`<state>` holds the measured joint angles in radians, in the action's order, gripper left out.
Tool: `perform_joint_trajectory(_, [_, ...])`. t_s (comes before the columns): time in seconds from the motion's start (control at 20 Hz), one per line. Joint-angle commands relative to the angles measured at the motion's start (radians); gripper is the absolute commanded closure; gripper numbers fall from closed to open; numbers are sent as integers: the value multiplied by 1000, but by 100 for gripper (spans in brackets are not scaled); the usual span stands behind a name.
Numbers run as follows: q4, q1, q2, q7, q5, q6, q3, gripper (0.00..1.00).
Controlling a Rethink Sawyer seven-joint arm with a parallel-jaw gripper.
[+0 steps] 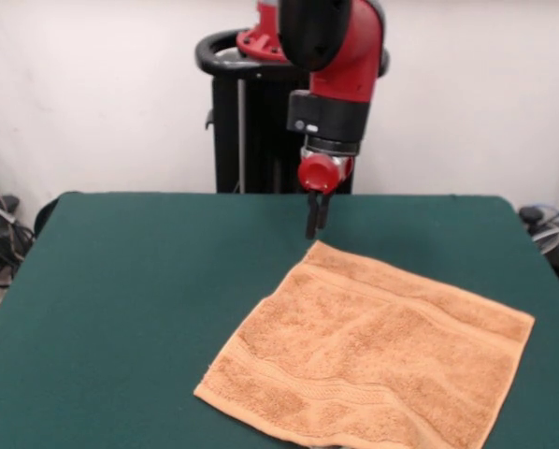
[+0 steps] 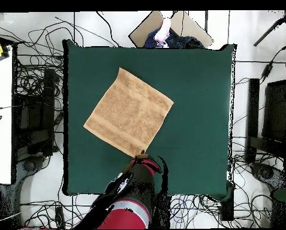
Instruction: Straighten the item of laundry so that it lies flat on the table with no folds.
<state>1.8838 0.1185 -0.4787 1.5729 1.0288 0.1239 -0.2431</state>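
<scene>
The orange-tan towel (image 1: 373, 360) lies spread out on the dark green table (image 1: 139, 309), turned like a diamond, with woven border bands near two opposite edges. Only shallow ripples show on its surface. My gripper (image 1: 315, 234) points straight down just above the towel's far corner, the one nearest the pedestal. I cannot tell whether it touches the cloth. In the overhead view the towel (image 2: 128, 112) lies left of the middle of the table (image 2: 196, 96), and the gripper (image 2: 143, 156) is at its bottom corner.
The black pedestal (image 1: 242, 112) stands behind the table's far edge. Cables (image 2: 31, 114) and stands surround the table on the floor. An open cardboard box (image 2: 146, 29) with clothes in it shows at the overhead view's top edge.
</scene>
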Motion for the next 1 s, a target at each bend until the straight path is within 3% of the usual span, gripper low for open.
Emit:
perform_joint_trajectory(0.05, [-122,-12,64,115,-48,18,83,0])
perform_joint_trajectory(1.0, [-186,20,106,66,-1,-10,128,0])
